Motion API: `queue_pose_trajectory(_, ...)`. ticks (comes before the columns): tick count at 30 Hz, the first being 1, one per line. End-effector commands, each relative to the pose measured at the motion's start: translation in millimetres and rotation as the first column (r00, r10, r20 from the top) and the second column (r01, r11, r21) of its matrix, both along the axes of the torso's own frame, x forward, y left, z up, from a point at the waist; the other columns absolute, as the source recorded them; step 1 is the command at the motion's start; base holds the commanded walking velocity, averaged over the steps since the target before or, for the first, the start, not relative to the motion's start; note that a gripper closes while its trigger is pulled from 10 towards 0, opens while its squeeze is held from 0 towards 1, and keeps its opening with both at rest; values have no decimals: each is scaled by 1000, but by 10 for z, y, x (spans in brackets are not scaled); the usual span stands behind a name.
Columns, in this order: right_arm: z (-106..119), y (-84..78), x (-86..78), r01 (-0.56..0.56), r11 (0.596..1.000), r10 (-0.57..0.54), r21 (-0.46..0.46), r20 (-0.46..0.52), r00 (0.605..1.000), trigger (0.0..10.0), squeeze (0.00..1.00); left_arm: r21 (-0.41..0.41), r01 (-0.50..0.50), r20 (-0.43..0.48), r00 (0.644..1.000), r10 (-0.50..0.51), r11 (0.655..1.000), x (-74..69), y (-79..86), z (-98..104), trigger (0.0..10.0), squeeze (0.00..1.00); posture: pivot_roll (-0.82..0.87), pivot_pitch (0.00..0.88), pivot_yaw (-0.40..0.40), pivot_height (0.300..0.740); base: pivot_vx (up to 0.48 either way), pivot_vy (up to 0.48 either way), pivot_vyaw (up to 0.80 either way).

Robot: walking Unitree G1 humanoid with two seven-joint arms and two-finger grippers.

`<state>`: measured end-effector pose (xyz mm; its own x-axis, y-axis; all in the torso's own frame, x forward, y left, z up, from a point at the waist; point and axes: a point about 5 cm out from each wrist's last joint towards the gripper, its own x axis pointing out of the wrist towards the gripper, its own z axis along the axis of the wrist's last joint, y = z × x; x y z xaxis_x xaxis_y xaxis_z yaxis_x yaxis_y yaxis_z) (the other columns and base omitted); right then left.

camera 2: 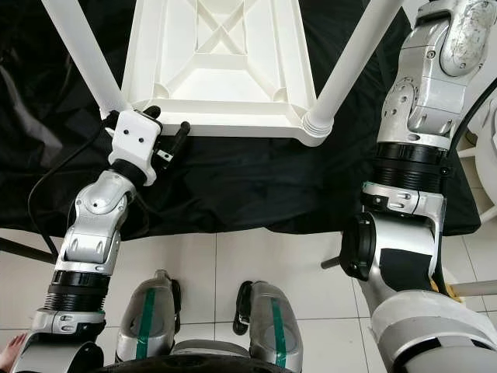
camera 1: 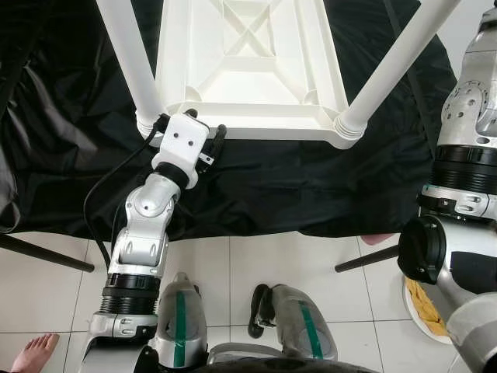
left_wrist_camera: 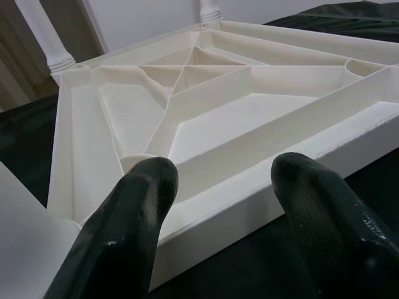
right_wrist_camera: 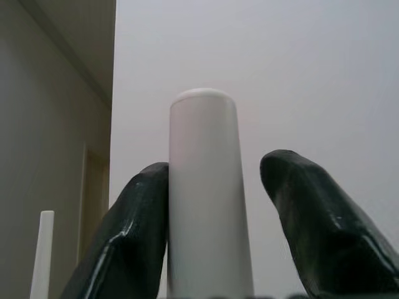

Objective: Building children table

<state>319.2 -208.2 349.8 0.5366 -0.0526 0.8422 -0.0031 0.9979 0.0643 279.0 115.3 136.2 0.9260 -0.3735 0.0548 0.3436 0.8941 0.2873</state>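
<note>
Robot's legs: two silver legs with green stripes (camera 1: 180,318) stand on pale floor tiles (camera 1: 256,260), nearest the camera.
Bare foot: a person's foot (camera 1: 35,351) rests on the tiles at the robot's far left.
Left arm: silver, bent at the elbow, reaching forward and up to the near edge of the table.
Left gripper (left_wrist_camera: 218,187): its two black fingers (left_wrist_camera: 128,230) are spread wide and reach over the near rim of the tabletop, close to the near-left leg; one finger lies over the rim, the other over the ribbed inside, nothing clamped.
Right arm: raised high at the robot's right, forearm pointing up.
Right gripper (right_wrist_camera: 215,205): fingers set around the rounded top of a white table leg (right_wrist_camera: 206,193); one finger touches it, the other stands apart with a gap.
Children's table (camera 1: 248,62): white plastic, upside down on a black sheet (camera 1: 272,186), ribbed underside up with a cross brace in the middle.
Table legs: the near-left leg (camera 1: 128,54) and near-right leg (camera 1: 396,66) stand in corner sockets.
Surroundings: dark legs of the sheet-covered work table stand on the tiles at both sides under the sheet's edge.
</note>
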Motion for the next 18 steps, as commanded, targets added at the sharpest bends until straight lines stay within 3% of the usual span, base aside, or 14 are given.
queue_pose_trajectory(1,36,-58,-7,4,1000,-4,13,9,1000,2431,0,-8,-68,15,998,68,998,4,21,20,10000,0,130,26,-45,740,0,0,0)
queue_pose_trajectory(2,31,-62,-1,-2,1000,2,17,4,1000,3137,0,-8,-68,15,998,68,998,-1,22,19,10000,0,130,26,-45,740,0,0,0)
queue_pose_trajectory(5,13,-73,17,-13,1000,13,24,-10,1000,3608,0,-8,-69,13,998,69,998,-5,26,19,10000,0,133,28,-45,740,0,0,0)
queue_pose_trajectory(6,8,-78,23,-17,999,18,27,-15,1000,2980,0,-9,-69,13,997,70,998,-5,27,22,10000,0,134,29,-47,740,0,0,0)
queue_pose_trajectory(7,5,-81,28,-20,999,21,29,-18,1000,2980,0,-9,-70,13,997,70,998,-5,27,24,10000,0,134,29,-47,740,0,0,0)
queue_pose_trajectory(8,1,-87,35,-25,999,26,35,-22,999,824,0,-10,-71,13,997,71,997,-5,27,25,10000,0,134,29,-47,740,0,0,0)
queue_pose_trajectory(10,-1,-92,41,-29,999,30,40,-24,999,824,0,-11,-71,13,997,71,997,-4,27,26,10000,0,134,29,-47,740,0,0,0)
queue_pose_trajectory(11,-1,-102,46,-33,998,34,48,-25,999,0,0,-12,-72,13,997,72,997,-4,27,28,10000,0,134,30,-48,740,0,0,0)
queue_pose_trajectory(18,-2,-155,32,-34,996,36,87,-20,999,0,0,-15,-74,11,997,74,997,-7,35,35,10000,0,137,31,-47,740,0,0,0)
